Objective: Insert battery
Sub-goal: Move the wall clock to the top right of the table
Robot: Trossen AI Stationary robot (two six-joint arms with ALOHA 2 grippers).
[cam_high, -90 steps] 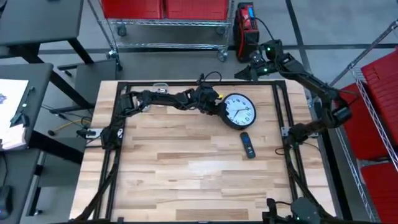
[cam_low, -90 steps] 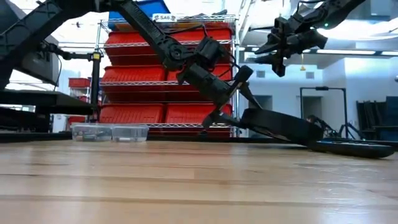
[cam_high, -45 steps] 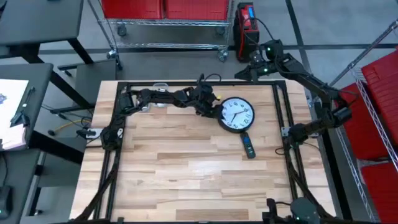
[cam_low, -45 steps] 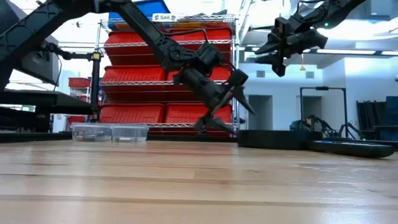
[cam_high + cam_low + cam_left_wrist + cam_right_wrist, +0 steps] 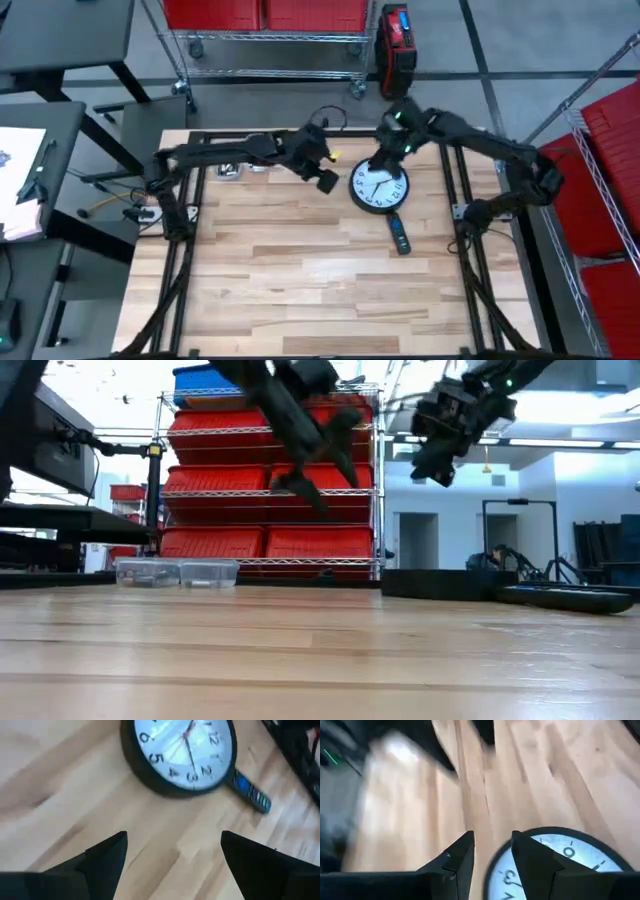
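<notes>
Wood-plank table [image 5: 300, 290] under face-up clock [image 5: 379, 187]; red bins [image 5: 265, 510] on rack behind

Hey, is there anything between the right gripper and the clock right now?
Nothing visible is. The right gripper hangs above the far edge of the clock, which lies face up on the table. The left gripper is off to one side, and the remote lies on the near side.

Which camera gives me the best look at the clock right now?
The high view: the clock lies face up between both arms, beside the remote, its far edge partly hidden by the right gripper. The left wrist view shows most of its face, cut off at the frame's edge. The right wrist view shows only part. The low view shows it edge-on, as a dark slab.
</notes>
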